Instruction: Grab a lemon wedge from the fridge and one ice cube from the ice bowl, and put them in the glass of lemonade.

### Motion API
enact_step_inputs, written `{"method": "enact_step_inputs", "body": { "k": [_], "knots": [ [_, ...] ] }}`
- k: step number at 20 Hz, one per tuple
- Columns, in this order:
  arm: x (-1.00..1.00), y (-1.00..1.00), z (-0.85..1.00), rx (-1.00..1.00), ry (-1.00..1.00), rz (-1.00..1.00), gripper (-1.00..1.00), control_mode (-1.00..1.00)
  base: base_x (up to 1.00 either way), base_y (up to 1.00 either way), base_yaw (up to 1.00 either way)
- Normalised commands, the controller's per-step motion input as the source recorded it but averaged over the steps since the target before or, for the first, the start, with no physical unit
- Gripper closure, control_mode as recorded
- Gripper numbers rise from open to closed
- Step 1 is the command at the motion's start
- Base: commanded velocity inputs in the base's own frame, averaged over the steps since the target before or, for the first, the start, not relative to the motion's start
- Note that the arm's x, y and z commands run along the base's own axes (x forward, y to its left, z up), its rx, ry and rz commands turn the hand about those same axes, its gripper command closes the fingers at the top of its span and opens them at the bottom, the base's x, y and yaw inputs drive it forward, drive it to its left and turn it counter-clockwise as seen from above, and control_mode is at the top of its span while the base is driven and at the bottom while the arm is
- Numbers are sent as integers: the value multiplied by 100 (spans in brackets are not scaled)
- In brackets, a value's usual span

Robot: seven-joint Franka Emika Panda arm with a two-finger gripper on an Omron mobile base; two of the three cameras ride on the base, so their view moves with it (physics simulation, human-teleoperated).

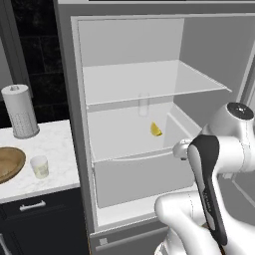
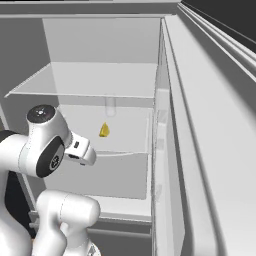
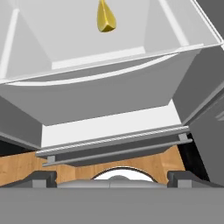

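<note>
The fridge (image 1: 67, 99) stands open, white inside. A small yellow lemon wedge (image 1: 156, 129) lies on its lower glass shelf, also seen in the right base view (image 2: 104, 130) and at the top of the hand view (image 3: 106, 19). My gripper (image 3: 113, 179) is open and empty, its fingertips (image 3: 41, 178) set wide apart. It hangs in front of the fridge, below and short of the wedge, facing the drawer front (image 3: 109, 100). On the counter to the left stand the glass of lemonade (image 1: 40, 167) and the brown ice bowl (image 1: 7, 164), which the frame edge cuts off.
A tall slim clear vessel (image 1: 144, 104) stands on the same shelf behind the wedge. The open fridge door (image 2: 210, 150) runs along the right. A paper towel roll (image 1: 20, 110) stands at the back of the counter. Wooden floor (image 3: 17, 170) shows below the fridge.
</note>
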Motion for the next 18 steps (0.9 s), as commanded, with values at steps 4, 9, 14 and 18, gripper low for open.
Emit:
{"method": "enact_step_inputs", "body": {
  "k": [4,9,14,18],
  "knots": [
    [3,0,-4,0,-3,0,-100,-100,4,0,0],
    [23,0,-23,0,-13,0,-100,-100,0,0,0],
    [51,0,-24,0,-13,0,-100,-100,0,0,0],
    [51,-3,-3,0,0,0,-100,-100,0,0,0]
  ]
}}
